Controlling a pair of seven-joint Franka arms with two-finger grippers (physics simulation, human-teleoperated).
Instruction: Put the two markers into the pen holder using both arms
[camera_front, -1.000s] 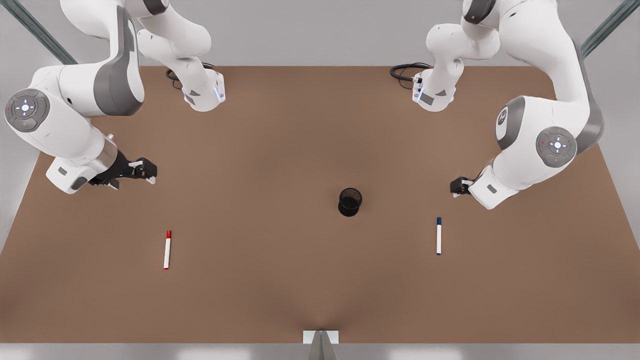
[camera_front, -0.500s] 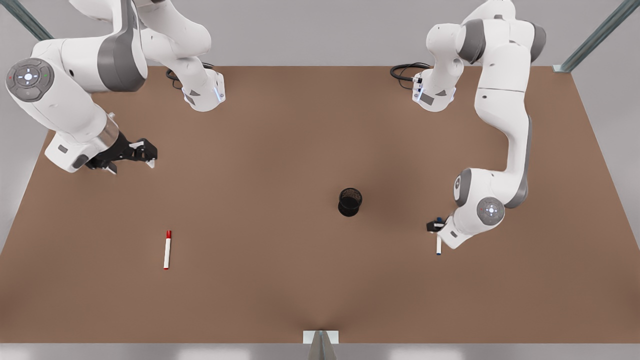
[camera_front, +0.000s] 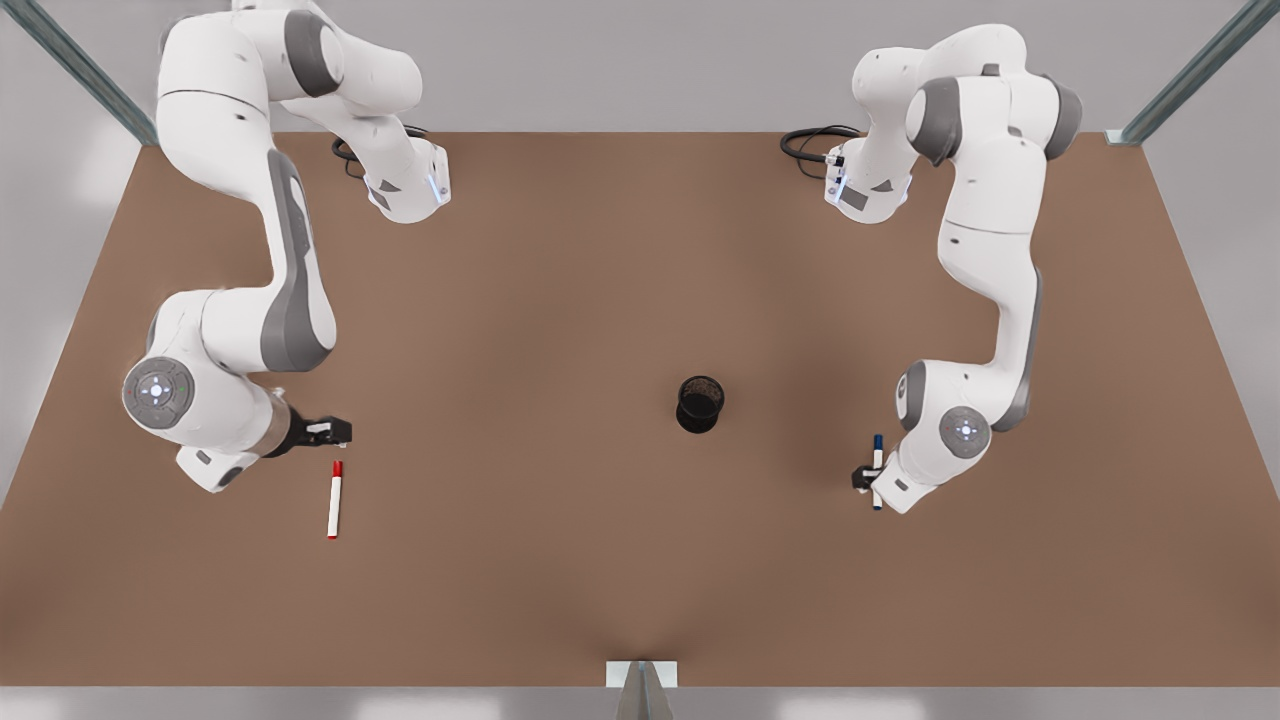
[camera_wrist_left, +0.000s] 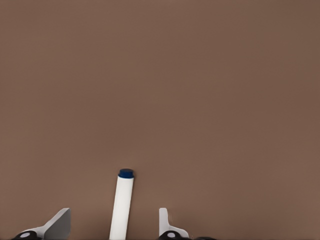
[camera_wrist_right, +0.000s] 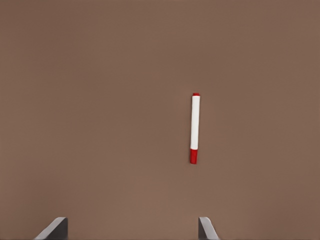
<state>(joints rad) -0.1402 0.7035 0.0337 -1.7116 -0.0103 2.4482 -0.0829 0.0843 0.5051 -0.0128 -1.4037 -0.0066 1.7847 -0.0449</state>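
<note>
The blue-capped marker lies on the brown table at the front view's right. My left gripper is low over it and open, one finger on each side of the white barrel, not touching it. The red-capped marker lies flat at the front view's left. My right gripper hovers just behind its red cap, open and empty; in the right wrist view the red marker lies ahead of the open gripper. The black mesh pen holder stands upright between the two markers.
The two arm bases and black cables sit along the table's back edge. A small metal bracket stands at the middle of the front edge. Bare brown table lies around the holder.
The left gripper came down from behind the blue marker and now straddles it. The right arm swung down and forward, and its gripper now sits just behind the red marker's cap.
</note>
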